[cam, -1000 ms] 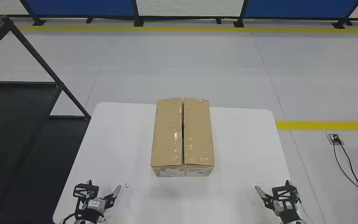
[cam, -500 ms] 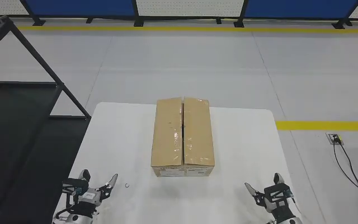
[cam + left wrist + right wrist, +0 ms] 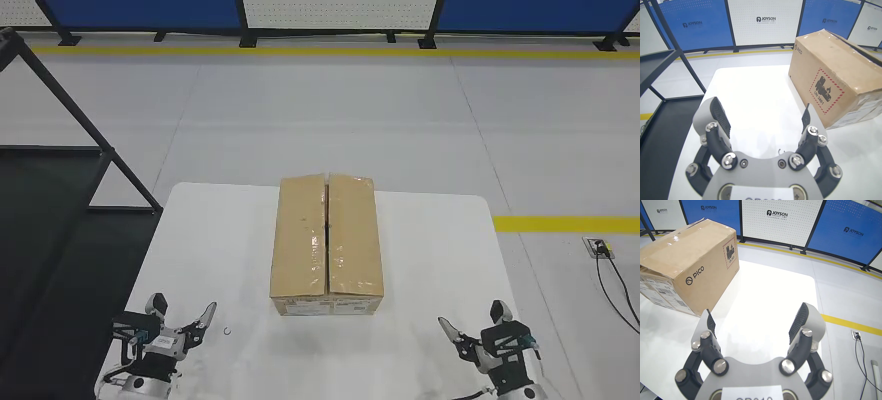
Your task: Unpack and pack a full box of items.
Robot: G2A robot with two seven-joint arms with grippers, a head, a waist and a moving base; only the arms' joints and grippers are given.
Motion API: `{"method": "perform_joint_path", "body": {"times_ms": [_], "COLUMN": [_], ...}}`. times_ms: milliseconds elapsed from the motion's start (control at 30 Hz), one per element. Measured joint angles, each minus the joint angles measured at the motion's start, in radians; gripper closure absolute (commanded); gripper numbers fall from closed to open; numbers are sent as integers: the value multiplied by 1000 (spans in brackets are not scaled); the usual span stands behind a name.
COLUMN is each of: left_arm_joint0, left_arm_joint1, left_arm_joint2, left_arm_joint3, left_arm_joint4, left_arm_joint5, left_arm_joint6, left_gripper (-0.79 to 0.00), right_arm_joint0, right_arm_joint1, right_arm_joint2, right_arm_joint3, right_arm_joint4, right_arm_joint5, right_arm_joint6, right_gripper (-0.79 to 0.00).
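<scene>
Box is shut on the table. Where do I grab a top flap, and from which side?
Grip a top flap's free edge at the centre seam of the box, coming from above at its near end. The flaps meet lengthwise there and look slightly parted, so the edge may be hooked.

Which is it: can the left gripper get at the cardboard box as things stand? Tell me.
Probably yes. The left gripper is open and empty, the closed cardboard box stands mid-table, and just bare white table lies between them.
</scene>
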Motion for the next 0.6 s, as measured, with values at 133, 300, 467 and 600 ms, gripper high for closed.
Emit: {"method": "perform_joint_path", "body": {"times_ms": [133, 300, 467, 600], "left_arm_joint0": [0, -13, -60, -100], "left_arm_joint1": [0, -1, -5, -9], "left_arm_joint2": [0, 7, 30, 54], "left_arm_joint3": [0, -3, 5, 16], "left_arm_joint4": [0, 0, 6, 16], "left_arm_joint5": [0, 0, 13, 13], "left_arm_joint6": [0, -10, -44, -58], "left_gripper": [-785, -785, -785, -785], "right_arm_joint0": [0, 6, 34, 56], "right_arm_joint1": [0, -1, -4, -10], "right_arm_joint2": [0, -6, -31, -44], "right_arm_joint3": [0, 0, -6, -15], "right_arm_joint4": [0, 1, -17, -20], "right_arm_joint5": [0, -9, -9, 29], "right_arm_joint6": [0, -5, -15, -26], "right_gripper": [-785, -785, -785, -785]}}
